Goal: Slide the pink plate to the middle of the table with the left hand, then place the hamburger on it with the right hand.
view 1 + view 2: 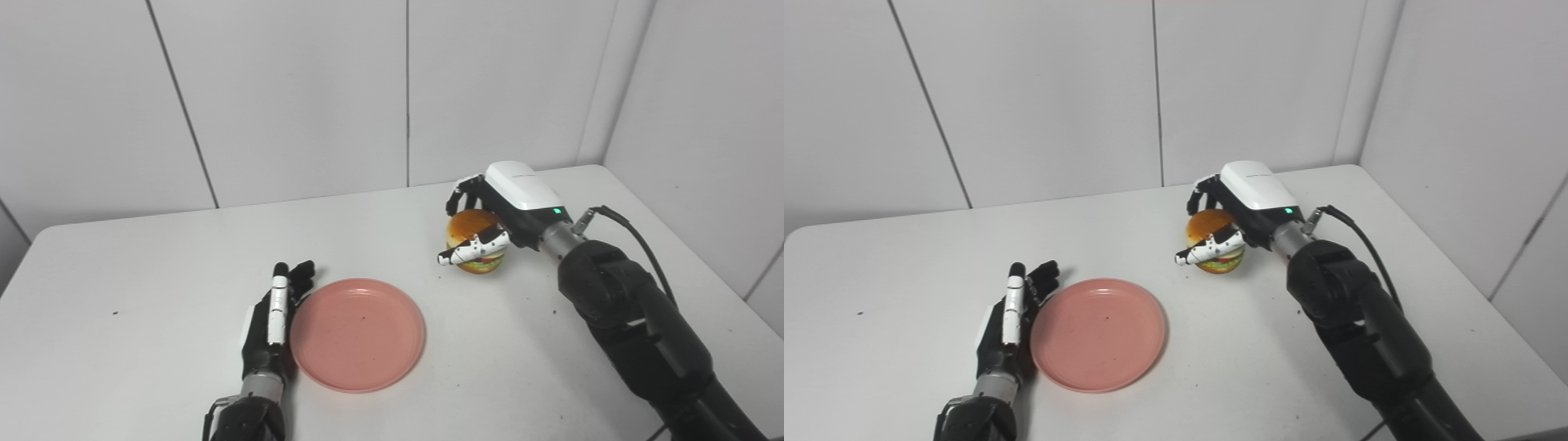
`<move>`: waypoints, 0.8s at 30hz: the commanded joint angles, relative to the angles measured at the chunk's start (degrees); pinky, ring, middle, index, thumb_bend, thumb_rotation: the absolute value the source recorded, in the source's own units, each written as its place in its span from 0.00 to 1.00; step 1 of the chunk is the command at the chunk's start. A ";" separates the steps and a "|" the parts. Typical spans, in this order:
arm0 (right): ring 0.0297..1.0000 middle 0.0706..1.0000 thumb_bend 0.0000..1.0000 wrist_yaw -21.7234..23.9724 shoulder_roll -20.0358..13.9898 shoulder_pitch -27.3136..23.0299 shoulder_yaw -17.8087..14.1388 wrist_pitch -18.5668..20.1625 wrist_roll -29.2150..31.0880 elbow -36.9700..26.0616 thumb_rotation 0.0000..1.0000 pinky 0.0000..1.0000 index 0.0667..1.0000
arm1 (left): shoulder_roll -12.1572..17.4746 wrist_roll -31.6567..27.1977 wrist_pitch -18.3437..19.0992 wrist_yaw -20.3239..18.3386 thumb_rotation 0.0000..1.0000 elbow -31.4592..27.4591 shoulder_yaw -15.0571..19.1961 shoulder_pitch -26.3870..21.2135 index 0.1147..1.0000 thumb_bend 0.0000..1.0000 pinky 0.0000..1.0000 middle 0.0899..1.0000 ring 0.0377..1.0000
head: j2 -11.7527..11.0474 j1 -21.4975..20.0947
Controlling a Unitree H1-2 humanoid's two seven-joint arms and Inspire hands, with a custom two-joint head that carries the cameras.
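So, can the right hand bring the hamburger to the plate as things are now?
Probably yes. The right hand is closed around the hamburger, and the table between it and the pink plate is bare. The left hand rests on its edge at the plate's left side, out of the way.

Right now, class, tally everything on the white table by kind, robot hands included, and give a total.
Pink plate: 1
Hamburger: 1
Robot hands: 2, the left hand open beside the plate, the right hand closed around the hamburger
Total: 4, all on the table
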 commanded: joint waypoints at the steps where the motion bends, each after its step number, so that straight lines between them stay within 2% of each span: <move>1: 0.29 0.35 0.71 -0.91 0.75 -3.13 0.12 -0.99 0.05 -0.95 0.41 0.24 0.49 | -1.68 1.11 0.21 0.57 0.97 1.00 -1.16 -0.60 0.67 0.64 0.85 0.83 0.88 | 0.01 1.61; 3: 0.30 0.37 0.71 -0.99 1.60 -3.24 1.13 -1.83 -0.15 -0.54 0.39 0.25 0.50 | -2.22 1.95 0.04 1.14 0.97 1.32 -1.39 -0.70 0.68 0.65 0.85 0.84 0.89 | -0.06 3.31; 6: 0.29 0.36 0.71 -0.66 2.41 -3.34 2.53 -2.46 -0.36 -0.19 0.30 0.24 0.51 | -2.85 2.65 -0.16 1.82 0.98 1.77 -1.54 -0.87 0.69 0.66 0.87 0.84 0.89 | -0.12 4.67; 14: 0.32 0.38 0.72 -0.41 3.47 -4.13 5.43 -5.60 0.55 2.14 0.34 0.27 0.52 | -4.69 2.94 -2.27 3.11 0.96 5.12 -1.73 -2.11 0.68 0.65 0.84 0.84 0.89 | -0.51 9.54; 15: 0.35 0.41 0.72 -0.26 3.53 -4.29 5.73 -5.76 0.44 2.34 0.36 0.29 0.53 | -4.87 3.00 -2.53 3.28 0.95 5.49 -1.79 -2.27 0.68 0.66 0.84 0.85 0.90 | -0.55 9.73; 24: 0.33 0.38 0.72 -1.23 5.06 -5.95 7.56 -8.85 0.73 4.13 0.39 0.28 0.50 | -4.90 4.00 -3.83 4.29 0.96 6.83 -2.52 -2.95 0.67 0.66 0.97 0.84 0.91 | -0.63 11.34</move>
